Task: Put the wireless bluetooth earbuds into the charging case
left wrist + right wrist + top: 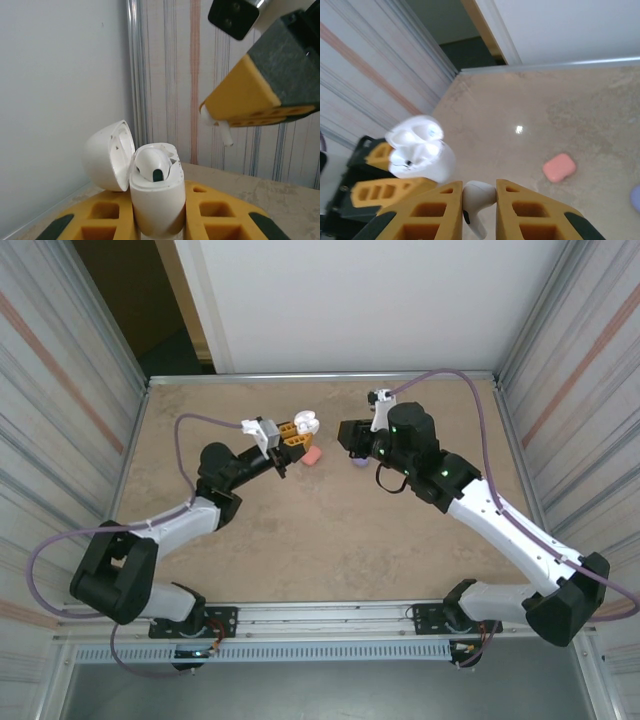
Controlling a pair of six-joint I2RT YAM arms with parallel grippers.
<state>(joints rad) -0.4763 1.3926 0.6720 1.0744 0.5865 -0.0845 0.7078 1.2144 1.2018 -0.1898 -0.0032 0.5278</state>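
My left gripper [159, 215] is shut on a white charging case [156, 197], held upright with its lid [107, 155] swung open to the left. One white earbud [152, 164] sits in the case. My right gripper [479, 189] is shut on a second white earbud [477, 200], stem pointing down. In the left wrist view the right gripper [216, 114] hangs above and to the right of the case, apart from it, the earbud's stem [223, 132] sticking out below. From above, the left gripper [292, 437] with the case [305, 423] faces the right gripper [347, 435].
A closed pink case [311, 455] lies on the table just below the left gripper's fingers, and a purple case [360, 462] lies under the right arm. Striped side walls and a white back wall stand around the beige table [320, 540]. The near half of the table is bare.
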